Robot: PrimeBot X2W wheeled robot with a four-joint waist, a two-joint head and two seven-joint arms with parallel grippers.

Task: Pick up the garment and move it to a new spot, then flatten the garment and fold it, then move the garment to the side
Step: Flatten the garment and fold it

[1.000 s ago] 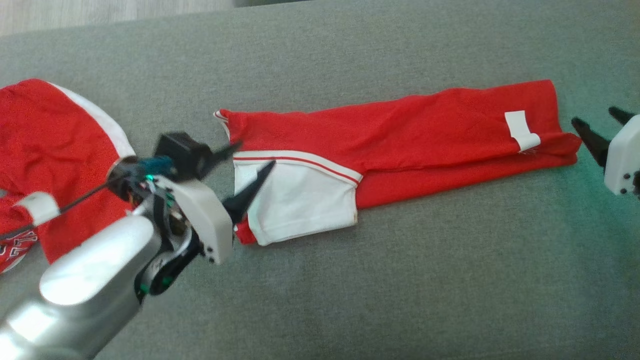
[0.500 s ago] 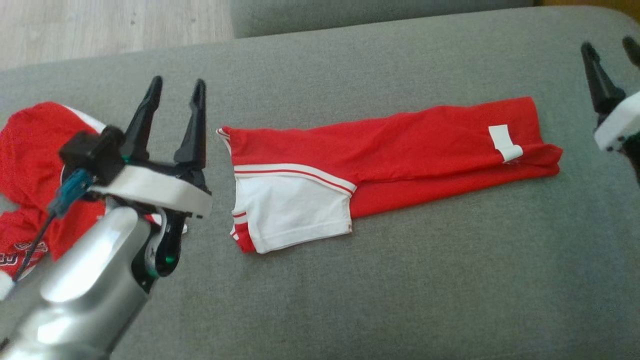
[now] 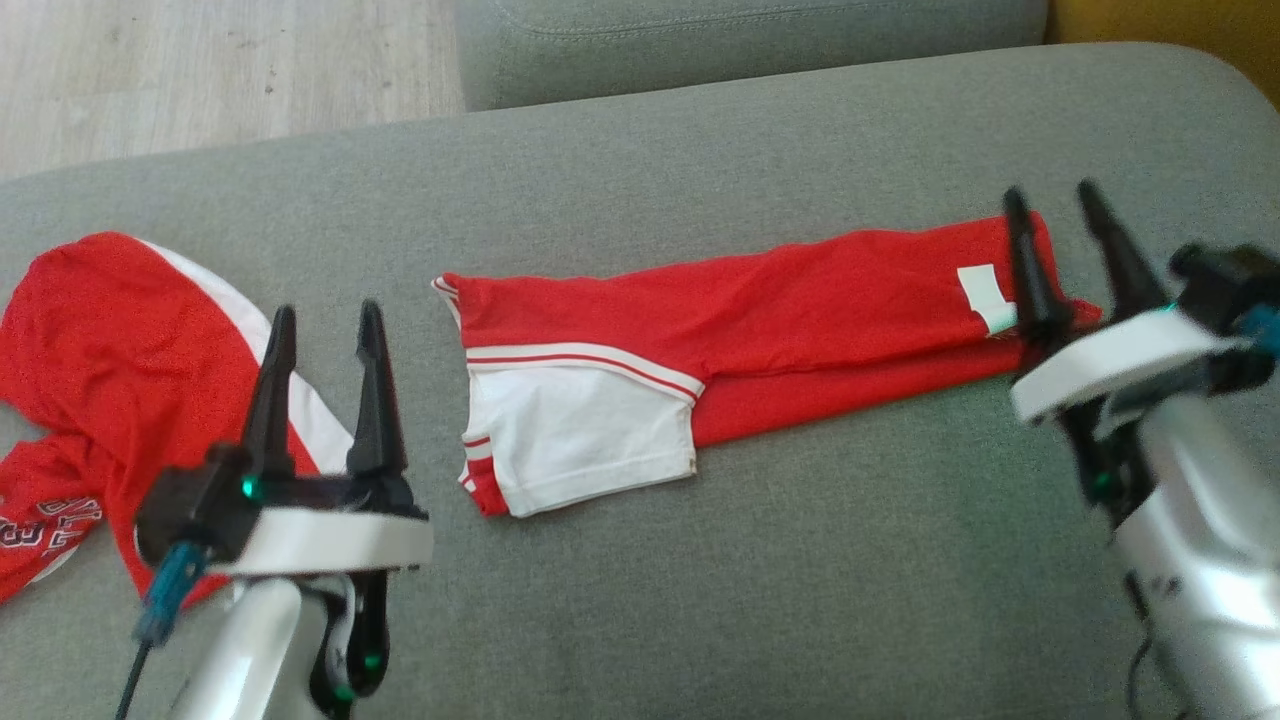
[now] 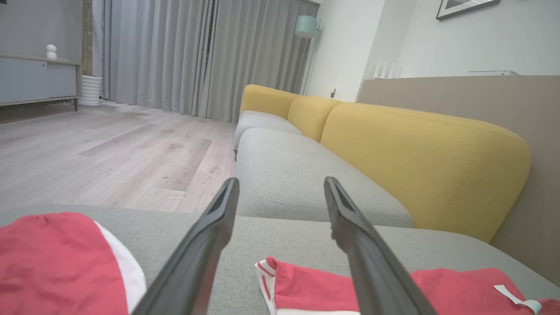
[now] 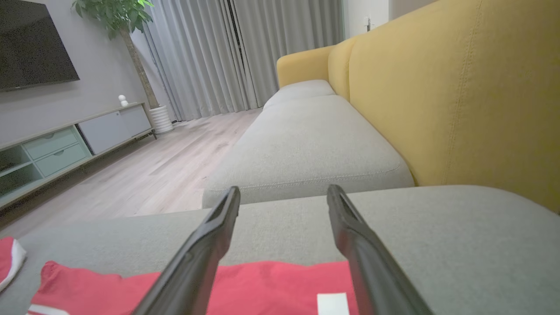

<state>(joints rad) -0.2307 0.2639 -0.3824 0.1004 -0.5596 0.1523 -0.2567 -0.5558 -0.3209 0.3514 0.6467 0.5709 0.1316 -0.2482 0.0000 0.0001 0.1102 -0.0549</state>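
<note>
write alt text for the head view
A red and white garment lies folded into a long strip on a grey sofa. Open left gripper and right gripper flank it; a red jersey lies at left.

Your head camera looks steeply down on the grey cushion (image 3: 800,600) from above, at close range. Both wrist cameras sit low over that cushion, facing nearly level along the sofa (image 4: 415,153) toward the curtains (image 4: 175,57). All three views share the folded garment (image 3: 800,300) and the cushion beneath.
</note>
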